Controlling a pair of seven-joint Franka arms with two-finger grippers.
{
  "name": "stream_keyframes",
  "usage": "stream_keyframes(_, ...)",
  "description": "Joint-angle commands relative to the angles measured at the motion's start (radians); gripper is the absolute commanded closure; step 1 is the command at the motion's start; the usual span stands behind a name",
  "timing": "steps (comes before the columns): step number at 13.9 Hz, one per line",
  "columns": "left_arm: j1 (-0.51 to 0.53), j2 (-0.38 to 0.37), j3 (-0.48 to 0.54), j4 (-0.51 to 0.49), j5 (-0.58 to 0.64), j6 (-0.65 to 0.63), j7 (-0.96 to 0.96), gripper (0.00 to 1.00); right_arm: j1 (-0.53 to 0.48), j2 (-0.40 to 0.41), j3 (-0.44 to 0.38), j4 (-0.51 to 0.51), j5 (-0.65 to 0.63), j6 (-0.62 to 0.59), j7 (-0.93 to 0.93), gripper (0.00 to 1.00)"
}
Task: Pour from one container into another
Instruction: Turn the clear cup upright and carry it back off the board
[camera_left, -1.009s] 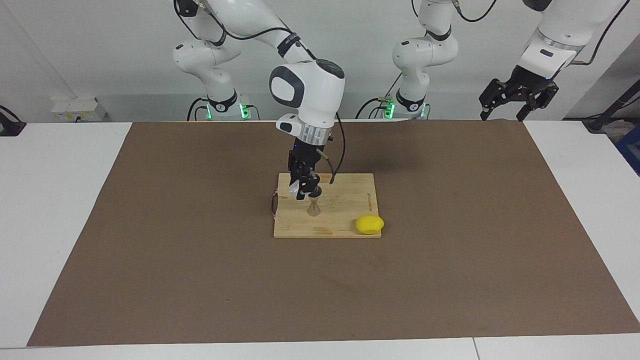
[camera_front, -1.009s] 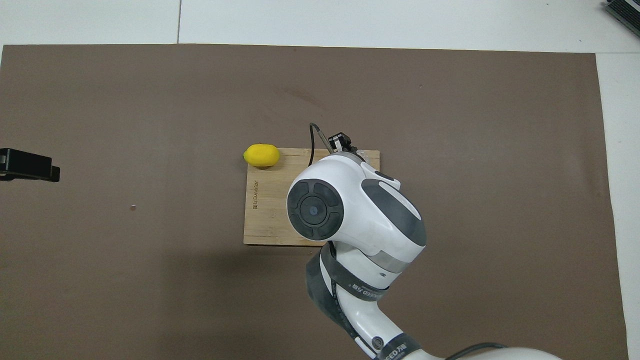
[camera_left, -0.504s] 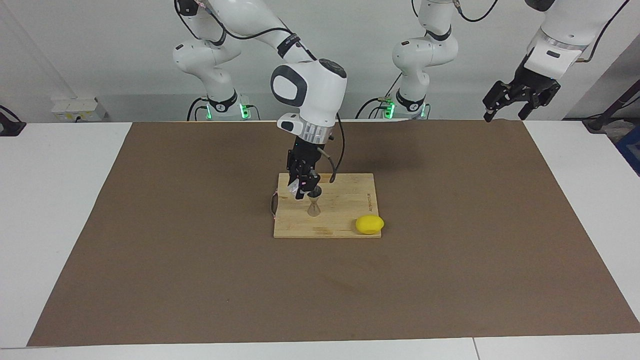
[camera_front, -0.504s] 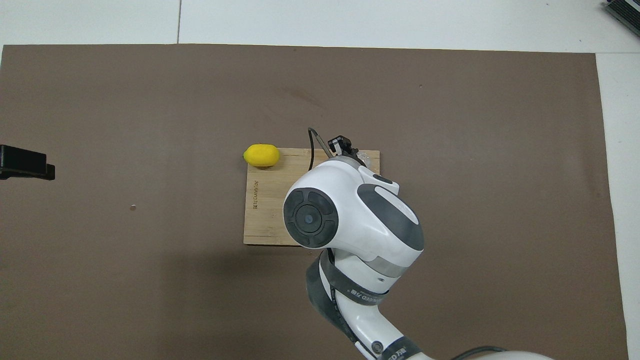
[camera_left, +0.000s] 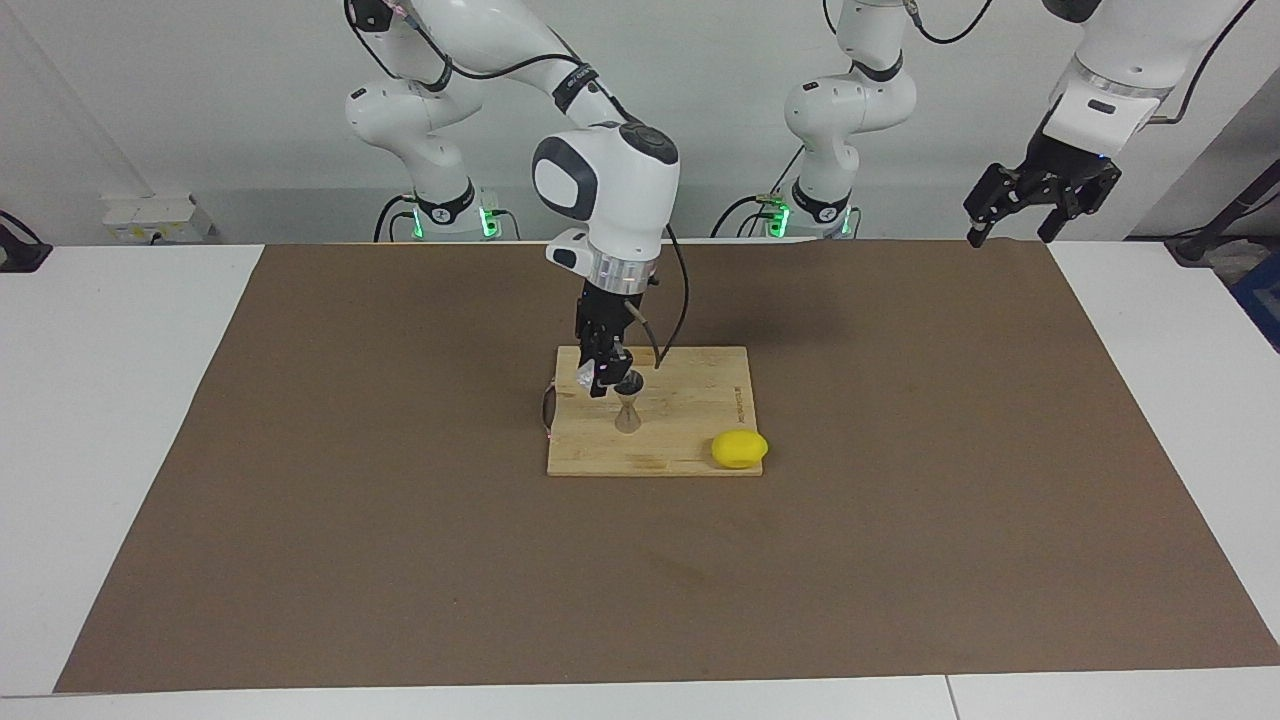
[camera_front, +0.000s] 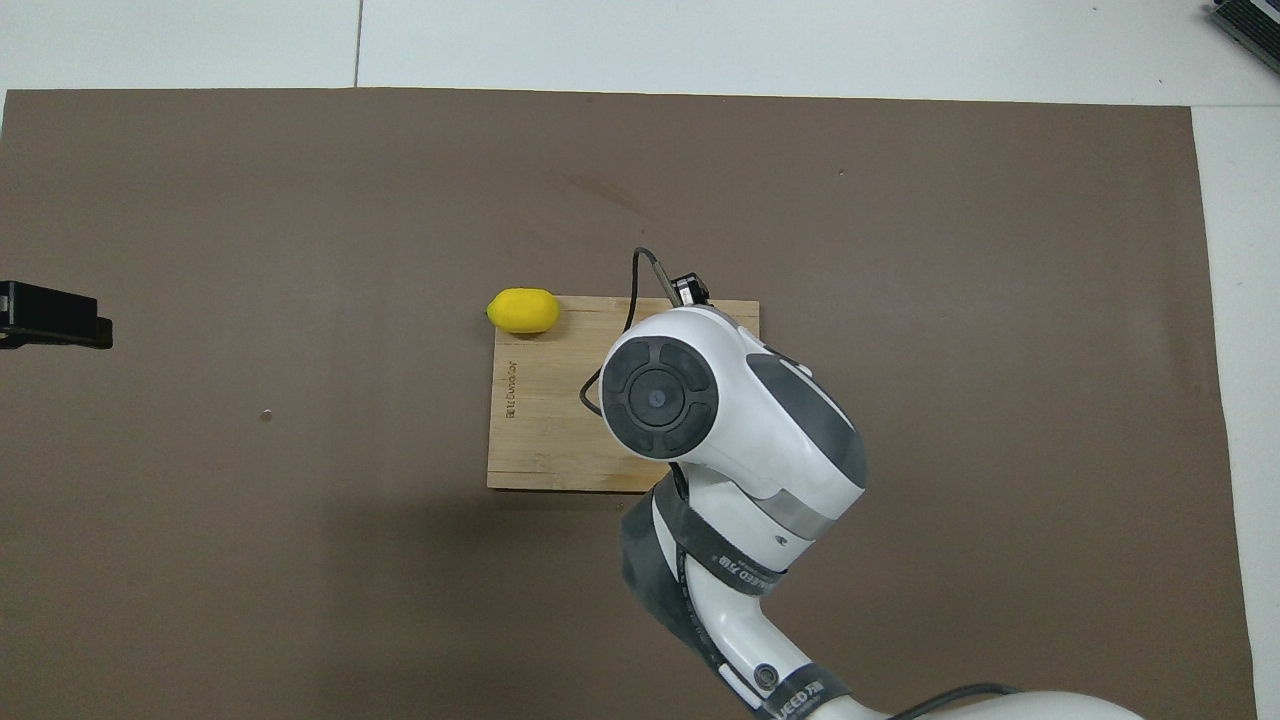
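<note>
— Where is the clear cup (camera_left: 588, 376) held?
— Tilted over the jigger (camera_left: 627, 414) on the cutting board (camera_left: 690, 420), clamped by the right gripper (camera_left: 604, 380).
— And the left gripper (camera_left: 1010, 222)?
— Raised at the table's edge, fingers spread, nothing gripped.

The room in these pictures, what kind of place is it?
Probably a robot laboratory set up as a small kitchen scene: two white arms stand at a table covered with brown paper, with a cutting board and lemon.
</note>
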Motion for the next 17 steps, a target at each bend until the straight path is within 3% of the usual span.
stream_keyframes(1,-0.010,-0.017,0.019,-0.024,0.033,0.028,0.058,0.00,-0.038,0.003,0.009,0.012,0.083,0.004,-0.030,1.00)
stream_keyframes(5,0.010,0.021,0.016,0.017,0.025,0.008,0.069,0.00,-0.081,0.017,0.009,0.029,0.221,0.010,-0.038,1.00)
stream_keyframes(7,0.000,0.090,0.013,0.095,0.034,-0.067,0.069,0.00,-0.114,0.020,0.009,0.020,0.323,0.026,-0.070,1.00)
stream_keyframes(10,-0.003,0.107,0.012,0.137,0.036,-0.079,0.067,0.00,-0.206,0.018,0.009,-0.014,0.513,0.026,-0.186,1.00)
stream_keyframes(15,-0.026,0.101,0.027,0.117,0.031,-0.079,0.066,0.00,-0.436,-0.034,0.009,-0.173,0.900,0.024,-0.580,1.00)
stream_keyframes(17,-0.077,0.093,0.088,0.109,0.030,-0.082,0.066,0.00,-0.525,-0.048,0.009,-0.234,0.974,0.017,-0.738,1.00)
